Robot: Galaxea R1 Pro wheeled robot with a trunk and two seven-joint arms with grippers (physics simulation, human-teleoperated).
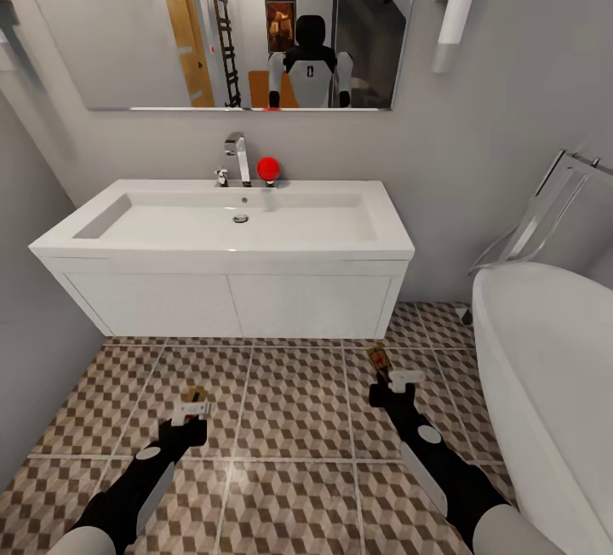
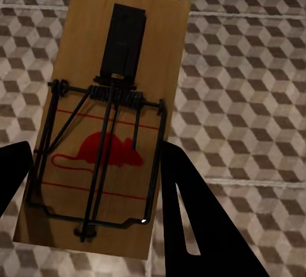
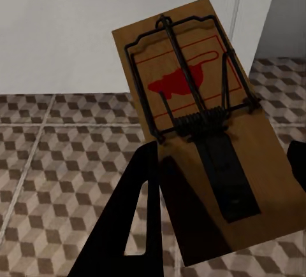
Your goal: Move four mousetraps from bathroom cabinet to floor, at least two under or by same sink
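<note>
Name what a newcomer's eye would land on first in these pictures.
The wide white bathroom sink on the wall ahead, with a red ball beside its chrome tap. Nearer, over the cube-patterned bathroom floor, the left gripper and right gripper each hold a mousetrap.

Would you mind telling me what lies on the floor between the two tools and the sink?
Nothing: in the head view the tiled floor between the left tool, the right tool and the sink is bare.
</note>
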